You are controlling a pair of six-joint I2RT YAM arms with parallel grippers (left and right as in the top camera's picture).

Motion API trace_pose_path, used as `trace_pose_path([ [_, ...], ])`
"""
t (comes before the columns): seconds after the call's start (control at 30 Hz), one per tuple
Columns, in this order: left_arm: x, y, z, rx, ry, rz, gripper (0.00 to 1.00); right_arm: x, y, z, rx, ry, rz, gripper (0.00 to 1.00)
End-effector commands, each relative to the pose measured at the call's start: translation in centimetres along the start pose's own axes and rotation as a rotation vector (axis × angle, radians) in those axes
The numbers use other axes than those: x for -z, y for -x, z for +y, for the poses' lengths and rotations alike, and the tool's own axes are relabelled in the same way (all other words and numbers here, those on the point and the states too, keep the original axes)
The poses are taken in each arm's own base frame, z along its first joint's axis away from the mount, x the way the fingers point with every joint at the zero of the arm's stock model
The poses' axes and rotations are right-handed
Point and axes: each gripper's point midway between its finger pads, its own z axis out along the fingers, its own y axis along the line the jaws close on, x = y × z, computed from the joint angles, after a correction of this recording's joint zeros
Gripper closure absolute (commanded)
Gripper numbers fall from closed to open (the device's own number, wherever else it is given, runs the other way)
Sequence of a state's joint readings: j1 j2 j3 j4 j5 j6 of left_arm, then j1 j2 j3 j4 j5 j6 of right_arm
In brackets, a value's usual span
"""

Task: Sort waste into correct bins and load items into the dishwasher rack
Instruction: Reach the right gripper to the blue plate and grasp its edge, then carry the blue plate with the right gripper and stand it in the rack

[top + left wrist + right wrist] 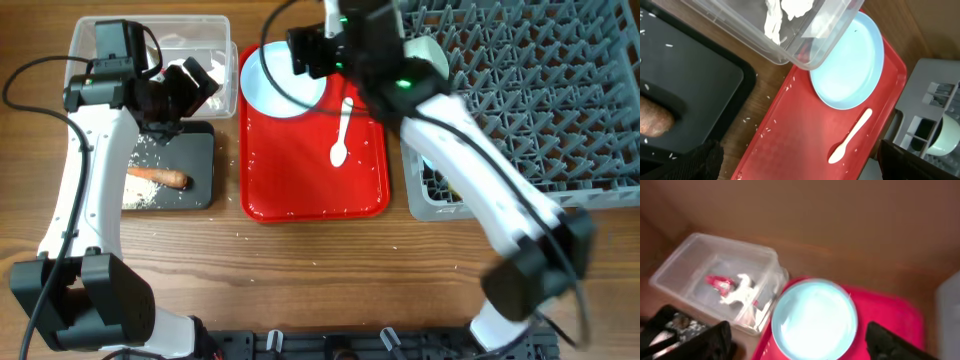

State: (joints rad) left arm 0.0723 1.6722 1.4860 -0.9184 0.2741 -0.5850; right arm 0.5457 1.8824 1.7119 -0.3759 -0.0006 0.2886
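Where glossy red tray [300, 185] lies flat, round blue plate [275, 92], plastic spoon [342, 130]

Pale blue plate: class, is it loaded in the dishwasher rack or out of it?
Out. The pale blue plate lies flat on the red tray, near the white spoon, outside the grey rack.
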Motion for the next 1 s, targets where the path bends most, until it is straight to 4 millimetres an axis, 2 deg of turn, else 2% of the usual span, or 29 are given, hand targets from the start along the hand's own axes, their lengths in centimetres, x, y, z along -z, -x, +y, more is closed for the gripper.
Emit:
trace_pose_path([
  [0.0,0.3,0.2,-0.1,-0.004,-0.003,-0.011,0.0,-7.0,-7.8,-3.3,-0.266,-0.111,0.156,0.21],
  [0.03,0.3,0.2,-0.1,-0.004,-0.003,-0.011,0.0,-8.4,-9.8,-4.0,-0.298,-0.141,0.193,0.25],
  [0.17,0.3,0.2,-0.1,-0.004,-0.003,-0.011,0.0,-10.7,-14.2,-6.6,-0.356,-0.26,0.259,0.33],
  [0.53,0.3,0.2,-0.1,-0.004,-0.003,-0.011,0.0,-13.4,-20.0,-9.1,-0.414,-0.359,0.336,0.54],
  [0.6,0.3,0.2,-0.1,-0.004,-0.003,-0.011,0.0,-13.6,-20.5,-9.2,-0.413,-0.364,0.343,0.59],
  [0.67,0.3,0.2,-0.1,-0.004,-0.003,-0.011,0.0,-13.7,-20.9,-9.4,-0.416,-0.369,0.351,0.69],
  [0.7,0.3,0.2,-0.1,-0.004,-0.003,-0.011,0.0,-13.6,-21.1,-9.4,-0.426,-0.376,0.358,0.77],
  [0.73,0.3,0.2,-0.1,-0.004,-0.003,-0.011,0.0,-13.4,-21.3,-9.5,-0.435,-0.384,0.368,0.91],
  [0.77,0.3,0.2,-0.1,-0.004,-0.003,-0.011,0.0,-13.1,-21.3,-9.4,-0.438,-0.385,0.377,0.96],
  [0.87,0.3,0.2,-0.1,-0.004,-0.003,-0.011,0.0,-11.8,-20.6,-9.4,-0.441,-0.396,0.392,0.96],
  [0.97,0.3,0.2,-0.1,-0.004,-0.003,-0.011,0.0,-9.9,-18.1,-9.8,-0.417,-0.395,0.372,0.96],
])
